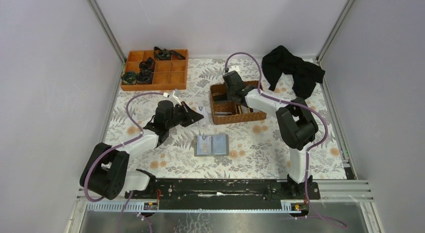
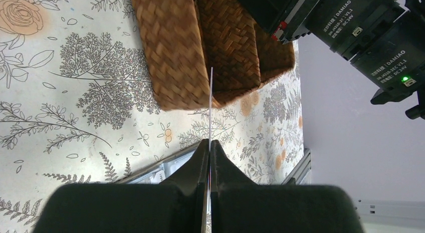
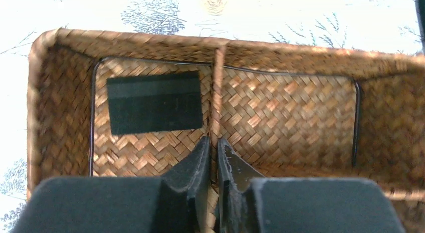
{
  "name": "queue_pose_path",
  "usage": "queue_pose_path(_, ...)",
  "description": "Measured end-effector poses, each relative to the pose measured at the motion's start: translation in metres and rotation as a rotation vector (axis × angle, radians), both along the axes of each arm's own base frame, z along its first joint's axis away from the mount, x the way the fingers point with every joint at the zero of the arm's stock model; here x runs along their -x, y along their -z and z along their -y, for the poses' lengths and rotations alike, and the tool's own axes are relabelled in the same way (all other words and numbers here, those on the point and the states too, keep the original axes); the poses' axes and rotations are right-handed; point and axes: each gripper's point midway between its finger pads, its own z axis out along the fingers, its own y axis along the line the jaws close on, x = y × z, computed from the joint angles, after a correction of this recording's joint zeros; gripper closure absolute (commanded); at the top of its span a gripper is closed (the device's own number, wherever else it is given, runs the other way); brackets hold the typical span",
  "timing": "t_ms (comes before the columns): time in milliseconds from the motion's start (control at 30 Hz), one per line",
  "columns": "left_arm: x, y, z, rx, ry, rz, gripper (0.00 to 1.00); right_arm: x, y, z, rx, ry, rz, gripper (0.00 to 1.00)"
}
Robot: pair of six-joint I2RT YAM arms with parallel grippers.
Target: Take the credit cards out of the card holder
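On the desk (image 1: 265,153) we find the card holder (image 1: 211,145) front and centre, the wicker basket (image 1: 236,120) just behind it and slightly right, the divided tray (image 1: 153,85) in the far left corner and a cloth (image 1: 293,67) in the far right. The left jaws, just left of the basket, pinch one card (image 2: 211,105) edge-on; the right jaws grip the divider of the basket, where another card (image 3: 154,102) lies flat in one compartment.

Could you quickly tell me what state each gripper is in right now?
Left gripper: jaws closed on a thin card, seen edge-on.
Right gripper: jaws closed on the wicker basket's divider.
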Motion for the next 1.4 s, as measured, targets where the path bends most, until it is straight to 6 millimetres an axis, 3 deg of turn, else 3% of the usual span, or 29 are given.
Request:
queue_pose_path(333,-0.004,0.009,0.001,0.033,0.005,-0.035,1.00,0.002,0.000,-0.016,-0.056,-0.081,-0.020,0.89)
queue_pose_path(367,-0.004,0.009,0.000,0.034,0.005,-0.035,1.00,0.003,0.000,-0.018,-0.064,-0.088,-0.023,0.83)
queue_pose_path(467,-0.005,0.008,-0.001,0.037,0.003,-0.035,1.00,0.005,-0.001,-0.024,-0.086,-0.109,-0.029,0.49)
queue_pose_path(533,-0.006,0.006,-0.001,0.044,0.001,-0.026,1.00,0.006,-0.001,-0.028,-0.093,-0.128,-0.033,0.36)
queue_pose_path(667,-0.008,-0.002,0.001,0.070,0.007,0.005,1.00,0.010,-0.009,-0.032,-0.106,-0.161,-0.011,0.32)
queue_pose_path(800,-0.007,-0.014,0.003,0.112,0.017,0.064,1.00,0.022,-0.049,-0.031,-0.162,-0.202,0.057,0.38)
queue_pose_path(900,-0.009,-0.027,0.009,0.168,0.040,0.117,1.00,0.038,-0.104,-0.035,-0.266,-0.273,0.150,0.46)
queue_pose_path(1033,-0.015,-0.038,0.019,0.260,0.077,0.159,1.00,0.067,-0.176,-0.047,-0.460,-0.432,0.244,0.47)
queue_pose_path(1100,-0.017,-0.040,0.024,0.309,0.095,0.162,1.00,0.080,-0.194,-0.055,-0.541,-0.516,0.259,0.50)
queue_pose_path(1200,-0.018,-0.052,0.029,0.403,0.119,0.188,1.00,0.099,-0.188,-0.065,-0.626,-0.611,0.223,0.54)
queue_pose_path(1400,-0.009,-0.082,0.030,0.504,0.166,0.282,1.00,0.145,-0.122,-0.067,-0.835,-0.684,-0.005,0.55)
